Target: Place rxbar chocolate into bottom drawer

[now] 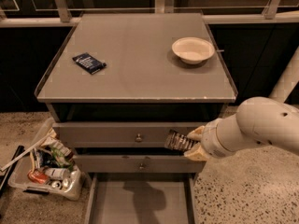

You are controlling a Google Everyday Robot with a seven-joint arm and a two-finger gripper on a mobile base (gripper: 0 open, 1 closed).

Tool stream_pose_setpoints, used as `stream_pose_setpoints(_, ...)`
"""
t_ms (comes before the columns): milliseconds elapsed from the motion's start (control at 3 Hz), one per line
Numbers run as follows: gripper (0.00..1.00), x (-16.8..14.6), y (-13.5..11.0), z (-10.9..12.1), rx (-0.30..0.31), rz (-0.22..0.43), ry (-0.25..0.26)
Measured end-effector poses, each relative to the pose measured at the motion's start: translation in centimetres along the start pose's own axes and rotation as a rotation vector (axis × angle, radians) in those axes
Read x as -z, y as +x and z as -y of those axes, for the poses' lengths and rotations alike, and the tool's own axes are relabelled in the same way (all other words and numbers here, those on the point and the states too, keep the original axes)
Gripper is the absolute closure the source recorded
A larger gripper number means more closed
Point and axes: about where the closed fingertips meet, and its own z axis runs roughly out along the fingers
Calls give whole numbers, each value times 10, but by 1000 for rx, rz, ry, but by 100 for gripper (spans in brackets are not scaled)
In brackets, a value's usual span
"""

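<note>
The rxbar chocolate (176, 141), a slim dark glossy bar with pale lettering, is held in my gripper (192, 144) in front of the cabinet's upper drawers, at the right side. The gripper's pale fingers (195, 133) are shut on the bar's right end. The bar sticks out to the left. The bottom drawer (140, 204) is pulled open below, a wide flat grey tray with low side walls. The bar hangs above the drawer's right rear part.
The two upper grey drawers with round knobs (138, 137) are shut. On the cabinet top (135, 69) lie a dark blue flat packet (88, 62) and a white bowl (193, 49). A clear bin of clutter (44, 164) stands on the speckled floor at the left.
</note>
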Motion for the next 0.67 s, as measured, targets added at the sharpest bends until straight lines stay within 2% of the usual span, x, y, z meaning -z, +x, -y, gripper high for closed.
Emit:
stream_pose_setpoints(333,100,-43,26,7,30,86,-71)
stream_pose_setpoints(667,100,-51,25,2,30,93,-71)
